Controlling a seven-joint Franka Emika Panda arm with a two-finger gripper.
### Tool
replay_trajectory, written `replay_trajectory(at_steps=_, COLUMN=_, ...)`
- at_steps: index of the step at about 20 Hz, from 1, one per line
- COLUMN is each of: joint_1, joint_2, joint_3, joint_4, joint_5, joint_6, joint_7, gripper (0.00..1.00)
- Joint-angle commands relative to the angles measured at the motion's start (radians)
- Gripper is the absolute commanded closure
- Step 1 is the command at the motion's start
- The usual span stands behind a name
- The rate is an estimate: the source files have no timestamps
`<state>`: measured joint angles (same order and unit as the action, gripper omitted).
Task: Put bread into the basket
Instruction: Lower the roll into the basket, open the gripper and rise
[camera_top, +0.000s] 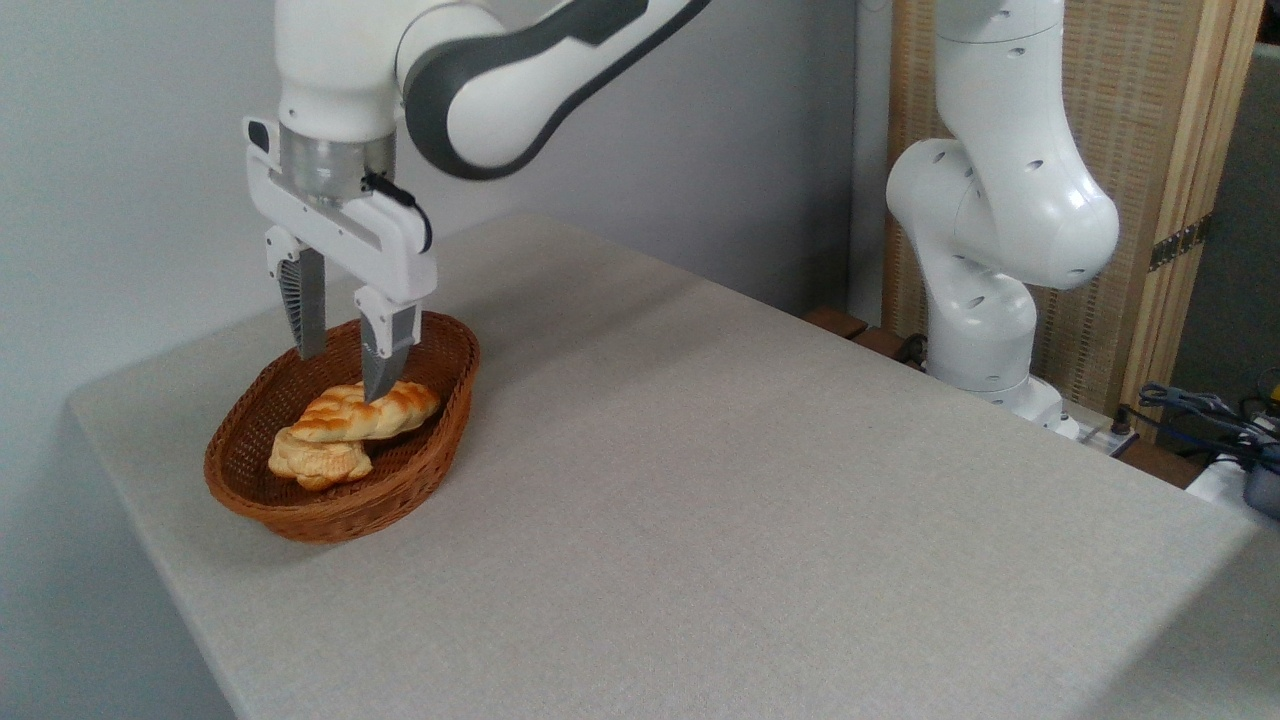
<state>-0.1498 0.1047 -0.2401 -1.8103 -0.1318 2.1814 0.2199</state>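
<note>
The basket (300, 510), oval reddish-brown wicker, stands at the left end of the table. Inside it lies the bread (340, 418), a glossy golden braided loaf, resting partly on a second, paler lumpy piece of bread (318, 460). My gripper (346, 375) hangs over the basket, open, with its fingers pointing down on either side of the loaf's upper end. The near fingertip (380, 385) overlaps the loaf's top in the picture; whether it touches I cannot tell. The far finger (310, 320) stands apart, behind the loaf. Nothing is held.
The grey table (700, 480) stretches right from the basket. The arm's white base (985, 330) stands past the table's far right edge, with cables (1200, 410) beside it. A wall runs close behind the basket.
</note>
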Motion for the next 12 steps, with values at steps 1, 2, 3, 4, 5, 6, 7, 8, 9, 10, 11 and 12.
replay_trajectory(at_steps=1, joint_1=0.000, joint_2=-0.071, joint_3=0.086, joint_4=0.006, joint_5=0.064, joint_6=-0.136, joint_7=0.060, gripper=0.00)
replay_trajectory(at_steps=2, joint_1=0.000, joint_2=-0.082, joint_3=0.119, joint_4=0.006, joint_5=0.064, joint_6=-0.194, joint_7=0.144, gripper=0.00)
replay_trajectory(at_steps=3, joint_1=0.000, joint_2=-0.089, joint_3=0.161, joint_4=0.006, joint_5=0.064, joint_6=-0.248, joint_7=0.233, gripper=0.00)
replay_trajectory(at_steps=4, joint_1=0.000, joint_2=-0.099, joint_3=0.203, joint_4=0.006, joint_5=0.064, joint_6=-0.277, joint_7=0.306, gripper=0.00)
replay_trajectory(at_steps=5, joint_1=0.000, joint_2=-0.103, joint_3=0.237, joint_4=0.006, joint_5=0.064, joint_6=-0.294, joint_7=0.356, gripper=0.00)
replay_trajectory(at_steps=6, joint_1=0.000, joint_2=-0.103, joint_3=0.263, joint_4=0.006, joint_5=0.064, joint_6=-0.308, joint_7=0.410, gripper=0.00)
replay_trajectory(at_steps=7, joint_1=0.000, joint_2=-0.103, joint_3=0.287, joint_4=0.006, joint_5=0.064, joint_6=-0.322, joint_7=0.474, gripper=0.00)
replay_trajectory(at_steps=8, joint_1=0.000, joint_2=-0.108, joint_3=0.298, joint_4=0.006, joint_5=0.064, joint_6=-0.337, joint_7=0.511, gripper=0.00)
replay_trajectory(at_steps=9, joint_1=0.000, joint_2=-0.114, joint_3=0.311, joint_4=0.006, joint_5=0.064, joint_6=-0.348, joint_7=0.535, gripper=0.00)
replay_trajectory(at_steps=10, joint_1=0.000, joint_2=-0.114, joint_3=0.317, joint_4=0.006, joint_5=0.063, joint_6=-0.350, joint_7=0.544, gripper=0.00)
replay_trajectory(at_steps=11, joint_1=0.000, joint_2=-0.115, joint_3=0.317, joint_4=0.006, joint_5=0.060, joint_6=-0.351, joint_7=0.543, gripper=0.00)
replay_trajectory(at_steps=12, joint_1=0.000, joint_2=-0.114, joint_3=0.317, joint_4=0.005, joint_5=0.052, joint_6=-0.353, joint_7=0.539, gripper=0.00)
